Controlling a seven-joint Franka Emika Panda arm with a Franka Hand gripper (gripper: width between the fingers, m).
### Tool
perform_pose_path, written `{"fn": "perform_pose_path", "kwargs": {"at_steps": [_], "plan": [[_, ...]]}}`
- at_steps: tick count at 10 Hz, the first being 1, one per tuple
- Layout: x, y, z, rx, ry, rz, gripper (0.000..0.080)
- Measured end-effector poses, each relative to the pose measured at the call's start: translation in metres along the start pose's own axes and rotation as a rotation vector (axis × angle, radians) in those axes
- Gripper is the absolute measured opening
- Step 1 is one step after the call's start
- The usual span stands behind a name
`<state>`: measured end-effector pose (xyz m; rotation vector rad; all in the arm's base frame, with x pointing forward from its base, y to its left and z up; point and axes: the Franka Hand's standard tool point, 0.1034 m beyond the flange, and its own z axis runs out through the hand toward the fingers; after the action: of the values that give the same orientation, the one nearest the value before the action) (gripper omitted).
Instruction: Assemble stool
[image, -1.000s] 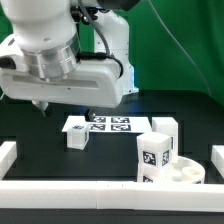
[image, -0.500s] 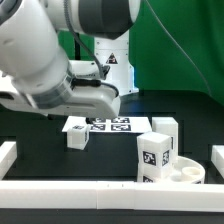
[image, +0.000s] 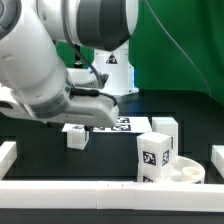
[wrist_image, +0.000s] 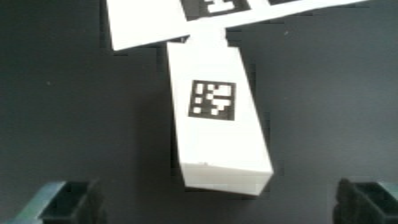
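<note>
In the wrist view a white leg (wrist_image: 217, 115) with a square tag lies on the black table, one end against the marker board (wrist_image: 187, 22). My gripper (wrist_image: 217, 205) is open. Its dark fingertips (wrist_image: 63, 200) stand wide on either side of the leg's near end, not touching it. In the exterior view this leg (image: 77, 138) sits under my arm, which hides the fingers. The round seat (image: 186, 173) lies at the front on the exterior view's right, with a second leg (image: 153, 153) standing on it. A third leg (image: 165, 127) stands on the seat too, behind the second.
The marker board (image: 112, 125) lies flat mid-table. White border rails run along the front (image: 70, 190), the exterior view's left (image: 8, 152) and the exterior view's right (image: 216, 156). A green curtain hangs behind.
My arm has turned and come lower over the leg next to the marker board, filling more of the exterior view. The seat and the legs have not moved.
</note>
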<state>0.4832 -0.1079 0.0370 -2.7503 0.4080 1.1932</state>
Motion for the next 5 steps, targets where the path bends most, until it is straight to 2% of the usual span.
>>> {"fn": "perform_pose_path", "kwargs": {"at_steps": [2, 3, 5], "plan": [[0.001, -0.004, 0.028, -0.014, 0.015, 0.003, 0.0649], [0.0, -0.003, 0.034, -0.014, 0.01, 0.01, 0.0649], [0.0, -0.002, 0.033, -0.013, 0.011, 0.011, 0.0649]]}}
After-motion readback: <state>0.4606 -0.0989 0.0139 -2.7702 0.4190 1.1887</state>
